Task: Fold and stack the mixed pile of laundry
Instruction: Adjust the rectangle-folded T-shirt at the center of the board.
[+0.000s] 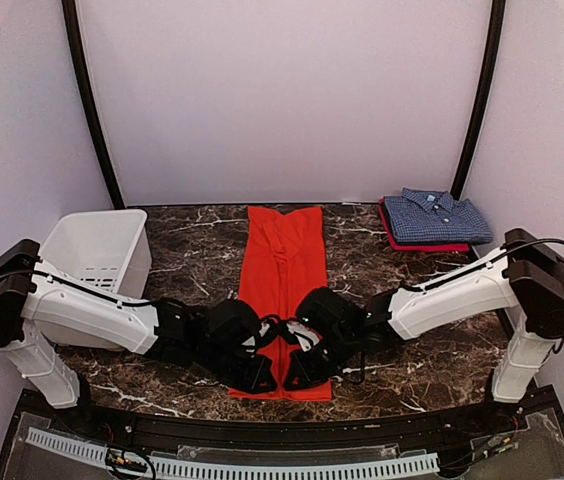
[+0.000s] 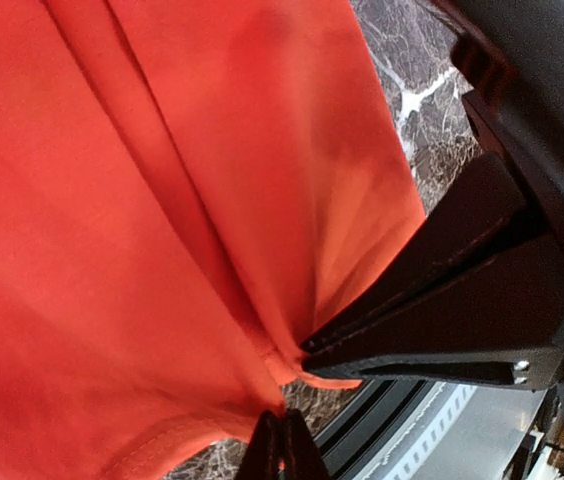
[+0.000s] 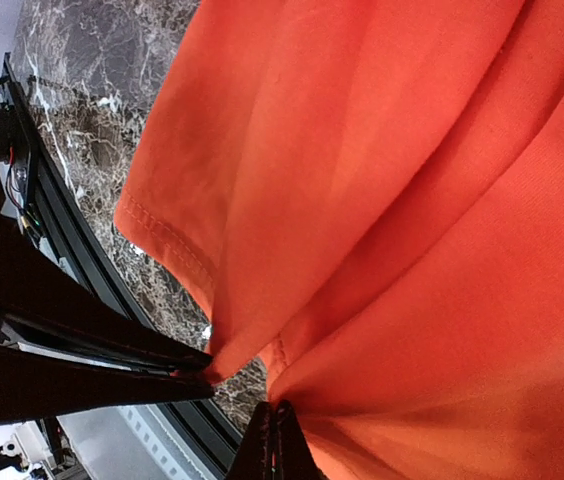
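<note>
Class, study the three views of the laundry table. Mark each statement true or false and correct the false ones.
1. The left gripper and the right gripper are both shut on the near end of the orange shirt. True.
2. The checked shirt lies crumpled inside the basket. False: it lies folded at the far right of the table, on top of a red garment.
3. The orange shirt lies as a long narrow strip running from near to far. True.
4. The basket stands on the table's right side. False: it stands on the left.
</note>
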Controlling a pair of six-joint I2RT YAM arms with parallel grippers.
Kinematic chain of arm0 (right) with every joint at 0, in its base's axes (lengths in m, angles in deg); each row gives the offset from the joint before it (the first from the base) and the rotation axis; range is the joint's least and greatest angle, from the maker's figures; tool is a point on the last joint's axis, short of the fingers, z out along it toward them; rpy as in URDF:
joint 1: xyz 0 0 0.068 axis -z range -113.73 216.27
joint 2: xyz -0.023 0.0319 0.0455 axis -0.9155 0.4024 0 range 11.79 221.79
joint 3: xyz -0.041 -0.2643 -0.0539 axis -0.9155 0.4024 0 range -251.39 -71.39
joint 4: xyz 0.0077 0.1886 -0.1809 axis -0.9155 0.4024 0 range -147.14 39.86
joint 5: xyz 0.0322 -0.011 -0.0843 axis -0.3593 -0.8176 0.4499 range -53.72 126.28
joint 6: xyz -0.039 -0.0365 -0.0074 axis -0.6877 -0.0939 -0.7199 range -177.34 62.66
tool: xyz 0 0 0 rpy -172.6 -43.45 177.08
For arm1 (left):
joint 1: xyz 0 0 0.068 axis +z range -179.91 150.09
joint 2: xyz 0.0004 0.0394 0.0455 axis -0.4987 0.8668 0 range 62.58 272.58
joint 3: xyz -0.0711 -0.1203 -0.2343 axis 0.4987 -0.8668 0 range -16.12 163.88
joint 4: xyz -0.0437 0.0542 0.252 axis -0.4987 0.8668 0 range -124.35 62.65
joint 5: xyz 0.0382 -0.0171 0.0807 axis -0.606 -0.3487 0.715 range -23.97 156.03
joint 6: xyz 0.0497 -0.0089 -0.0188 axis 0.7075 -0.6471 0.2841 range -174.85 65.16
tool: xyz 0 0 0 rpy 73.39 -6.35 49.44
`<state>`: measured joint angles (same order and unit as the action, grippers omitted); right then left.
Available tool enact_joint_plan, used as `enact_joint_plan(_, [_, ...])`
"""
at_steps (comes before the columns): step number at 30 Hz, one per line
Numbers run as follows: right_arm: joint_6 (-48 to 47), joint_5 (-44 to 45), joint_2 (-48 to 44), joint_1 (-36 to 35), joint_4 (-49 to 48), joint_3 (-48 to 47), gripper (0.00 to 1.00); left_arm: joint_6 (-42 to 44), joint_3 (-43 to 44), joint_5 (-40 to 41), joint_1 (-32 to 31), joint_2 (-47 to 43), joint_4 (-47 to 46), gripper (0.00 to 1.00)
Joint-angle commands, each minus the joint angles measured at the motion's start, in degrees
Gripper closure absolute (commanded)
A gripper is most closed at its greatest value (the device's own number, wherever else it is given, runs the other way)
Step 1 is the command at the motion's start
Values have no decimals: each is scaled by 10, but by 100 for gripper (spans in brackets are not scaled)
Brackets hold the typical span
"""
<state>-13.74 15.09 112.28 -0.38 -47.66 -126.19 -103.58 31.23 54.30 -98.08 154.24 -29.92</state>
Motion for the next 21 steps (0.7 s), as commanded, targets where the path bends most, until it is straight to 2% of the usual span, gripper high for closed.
enact_joint_plan(1, [-6, -23, 10, -3, -34, -2, 94, -9, -12, -13, -1, 3, -25, 91])
enact_joint_plan(4, [-9, -20, -21, -3, -17, -4, 84, -9, -23, -11, -1, -27, -27, 77])
enact_joint_plan(7, [-19, -10, -76, -2, 6, 1, 64, -9, -44, 6, -1, -72, -32, 59])
enact_joint_plan(9, [-20, -3, -115, 1, 17, 12, 59, -14, -62, 15, 5, -104, -24, 56])
enact_joint_plan(11, [-9, -3, -145, 13, 19, 39, 59, -29, -85, 19, 16, -131, -15, 56])
enact_joint_plan(16, [27, -16, -178, 58, 18, 140, 70, -78, -162, 29, 48, -208, 1, 60])
enact_joint_plan(21, [43, -18, -200, 80, 3, 198, 71, -108, -215, 34, 69, -244, 13, 64])
